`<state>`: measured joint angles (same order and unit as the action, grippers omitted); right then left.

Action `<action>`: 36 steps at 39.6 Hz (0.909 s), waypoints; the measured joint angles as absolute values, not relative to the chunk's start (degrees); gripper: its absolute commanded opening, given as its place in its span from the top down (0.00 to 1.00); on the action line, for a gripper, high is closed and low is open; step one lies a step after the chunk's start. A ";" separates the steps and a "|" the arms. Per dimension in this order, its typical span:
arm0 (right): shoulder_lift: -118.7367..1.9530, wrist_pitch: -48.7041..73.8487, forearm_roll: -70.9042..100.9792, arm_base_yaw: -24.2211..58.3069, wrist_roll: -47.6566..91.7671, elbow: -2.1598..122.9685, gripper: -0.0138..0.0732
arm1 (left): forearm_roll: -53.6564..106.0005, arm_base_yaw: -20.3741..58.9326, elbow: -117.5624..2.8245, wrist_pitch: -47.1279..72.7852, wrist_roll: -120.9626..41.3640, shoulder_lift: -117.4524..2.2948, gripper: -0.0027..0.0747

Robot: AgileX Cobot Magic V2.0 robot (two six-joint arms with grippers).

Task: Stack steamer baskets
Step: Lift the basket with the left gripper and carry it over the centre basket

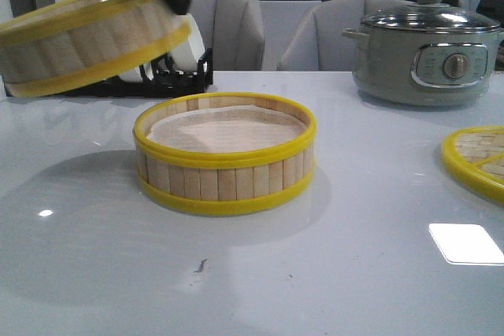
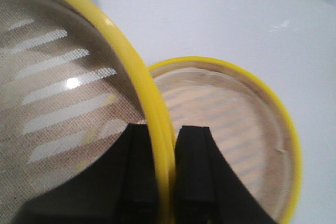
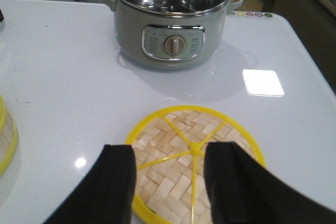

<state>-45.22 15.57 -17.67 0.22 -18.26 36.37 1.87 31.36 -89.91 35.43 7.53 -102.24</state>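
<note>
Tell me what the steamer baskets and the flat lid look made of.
Steamer baskets: pale bamboo-like slats with visible grain, glossy yellow rims, probably plastic; white mesh-like liner inside. Lid: woven pale strips in herringbone, likely bamboo, with smooth yellow rim and spokes.

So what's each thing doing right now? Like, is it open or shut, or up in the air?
Held steamer basket: up in the air, tilted, rim pinched by the left gripper.
Second steamer basket: upright on the table, nothing stacked on it.
Woven lid: flat on the table, not on a basket.
Right gripper: open, above the lid, holding nothing.
Electric pot: glass lid on.
</note>
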 measured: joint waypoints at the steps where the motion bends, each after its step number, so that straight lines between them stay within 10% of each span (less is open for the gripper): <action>1: -45.22 15.57 -17.67 0.22 -18.26 36.37 0.38 | 2.12 32.74 -90.06 35.28 7.53 -102.47 0.85; 36: -45.22 16.44 -17.70 0.22 -18.26 36.37 0.38 | -0.54 45.88 -97.14 36.35 7.32 -115.01 0.85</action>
